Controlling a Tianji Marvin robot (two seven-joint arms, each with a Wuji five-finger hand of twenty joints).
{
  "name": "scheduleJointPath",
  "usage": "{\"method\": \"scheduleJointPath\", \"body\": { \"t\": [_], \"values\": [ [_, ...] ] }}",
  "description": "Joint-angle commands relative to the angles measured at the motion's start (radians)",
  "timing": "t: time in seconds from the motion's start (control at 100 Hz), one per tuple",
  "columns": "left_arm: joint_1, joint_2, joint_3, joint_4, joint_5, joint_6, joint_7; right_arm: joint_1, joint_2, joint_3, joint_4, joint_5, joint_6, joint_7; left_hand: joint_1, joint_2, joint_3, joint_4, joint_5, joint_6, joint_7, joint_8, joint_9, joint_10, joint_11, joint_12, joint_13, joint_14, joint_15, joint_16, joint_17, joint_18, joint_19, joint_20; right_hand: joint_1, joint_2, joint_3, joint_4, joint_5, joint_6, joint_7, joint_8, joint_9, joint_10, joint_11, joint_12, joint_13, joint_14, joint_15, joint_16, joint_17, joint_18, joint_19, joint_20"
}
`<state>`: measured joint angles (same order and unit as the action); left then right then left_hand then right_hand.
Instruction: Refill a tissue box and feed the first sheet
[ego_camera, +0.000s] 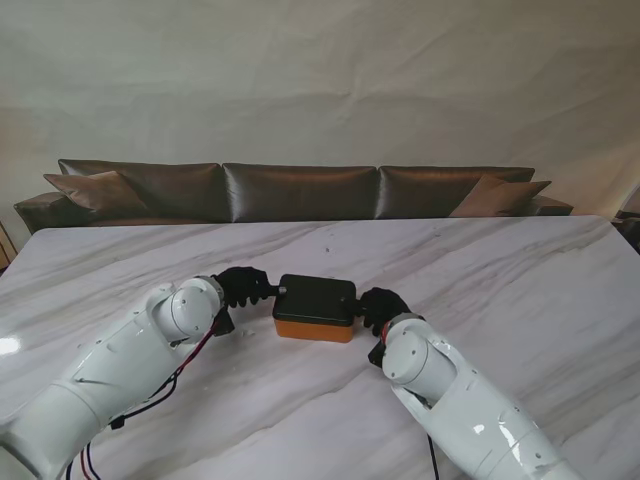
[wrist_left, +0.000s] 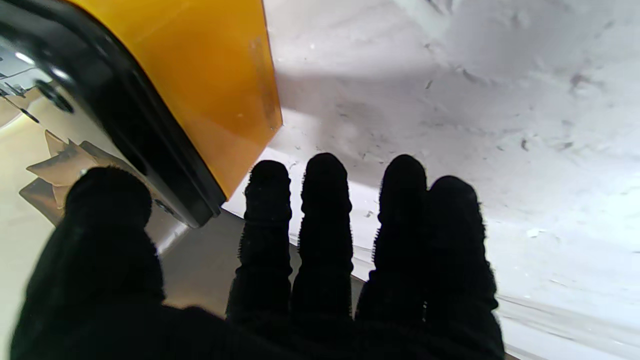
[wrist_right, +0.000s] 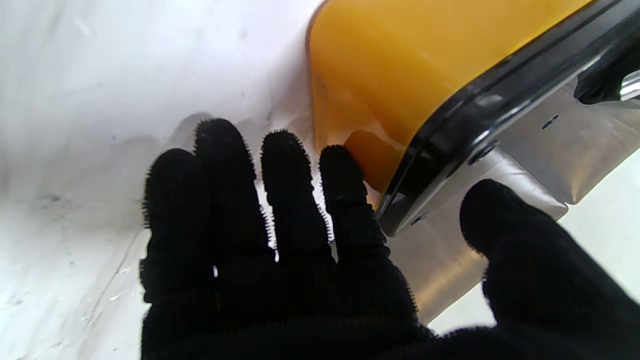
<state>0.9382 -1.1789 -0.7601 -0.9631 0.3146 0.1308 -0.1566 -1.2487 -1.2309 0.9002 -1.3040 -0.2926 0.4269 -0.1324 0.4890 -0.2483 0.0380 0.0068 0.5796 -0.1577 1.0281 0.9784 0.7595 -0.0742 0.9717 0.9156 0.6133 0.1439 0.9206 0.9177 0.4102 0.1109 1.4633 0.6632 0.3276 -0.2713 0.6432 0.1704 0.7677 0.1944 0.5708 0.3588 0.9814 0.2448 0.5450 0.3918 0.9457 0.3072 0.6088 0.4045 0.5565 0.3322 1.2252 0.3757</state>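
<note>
**A:** A tissue box, black lid over an orange base, sits near the middle of a marble table, flanked at its two short ends by a robot's gloved hands. What could go wrong here?

**B:** Judging by the setup, a lopsided lift. The left hand and right hand each meet one end only; if one catches the lid and the other the orange base, the box may tilt or skid on the smooth stone rather than come apart. No tissue pack is visible, so the refill itself looks not yet begun.

**A:** And the hands themselves?

**B:** Spread, not clenched. On the left, four fingers lie side by side, reaching beside the orange base's corner, with the thumb apart on the lid side, the lid's edge between them. On the right, the same: fingers close to the orange wall, the index tip seemingly touching it, thumb over the glossy lid.

**A:** Gripping, then?

**B:** Bracketing the edges, I'd say. Whether either hand presses firmly enough to hold cannot be told.
</note>
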Motion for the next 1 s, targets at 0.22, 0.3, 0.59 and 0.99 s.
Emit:
{"method": "scheduleJointPath", "body": {
  "t": [0.22,0.3,0.59,0.99],
  "values": [
    [-0.090,-0.055,0.043,0.152,-0.052,-0.070,0.029,0.001,0.000,0.000,0.002,-0.004,0.007,0.020,-0.016,0.072,-0.049,-0.029,0.041,0.016,-0.009,-0.017,-0.002,0.021,-0.014,-0.006,-0.007,0.042,0.000,0.019,-0.023,-0.038,-0.014,0.012,0.009,0.005,-0.016,0.017,0.011,-0.059,0.014,0.003,0.023,-0.032,0.020,0.015,0.031,0.001,0.023,0.004,0.008,-0.003,0.042,-0.002],
    [-0.113,-0.075,0.057,0.204,-0.074,-0.096,0.039,0.001,0.000,0.000,0.003,-0.004,0.007,0.020,-0.017,0.075,-0.049,-0.025,0.046,0.016,-0.008,-0.015,0.000,0.024,-0.011,-0.004,-0.006,0.045,0.003,0.021,-0.022,-0.036,-0.013,0.013,0.008,0.005,-0.017,0.017,0.011,-0.058,0.014,0.003,0.022,-0.033,0.019,0.015,0.031,0.000,0.023,0.004,0.008,-0.003,0.043,-0.003],
    [-0.146,-0.104,0.085,0.260,-0.111,-0.130,0.039,0.010,-0.005,-0.008,0.019,0.007,0.005,0.019,-0.008,0.071,-0.043,-0.014,0.055,0.010,0.009,-0.002,0.011,0.023,-0.002,0.005,0.001,0.044,0.013,0.025,-0.016,-0.031,-0.010,0.015,0.011,0.006,-0.018,0.017,0.012,-0.058,0.014,0.002,0.021,-0.031,0.019,0.015,0.031,0.002,0.022,0.003,0.008,-0.004,0.042,-0.003],
    [-0.146,-0.113,0.113,0.259,-0.122,-0.116,0.021,0.017,-0.006,-0.014,0.025,0.008,0.001,0.020,-0.001,0.019,0.239,0.057,0.138,-0.046,0.105,0.111,0.083,-0.007,0.055,0.032,0.056,0.033,0.065,0.032,0.032,-0.024,0.032,0.017,0.017,0.008,-0.019,0.017,0.012,-0.056,0.014,0.002,0.023,-0.032,0.020,0.016,0.032,0.000,0.022,0.003,0.007,-0.005,0.041,-0.004]
  ]
}}
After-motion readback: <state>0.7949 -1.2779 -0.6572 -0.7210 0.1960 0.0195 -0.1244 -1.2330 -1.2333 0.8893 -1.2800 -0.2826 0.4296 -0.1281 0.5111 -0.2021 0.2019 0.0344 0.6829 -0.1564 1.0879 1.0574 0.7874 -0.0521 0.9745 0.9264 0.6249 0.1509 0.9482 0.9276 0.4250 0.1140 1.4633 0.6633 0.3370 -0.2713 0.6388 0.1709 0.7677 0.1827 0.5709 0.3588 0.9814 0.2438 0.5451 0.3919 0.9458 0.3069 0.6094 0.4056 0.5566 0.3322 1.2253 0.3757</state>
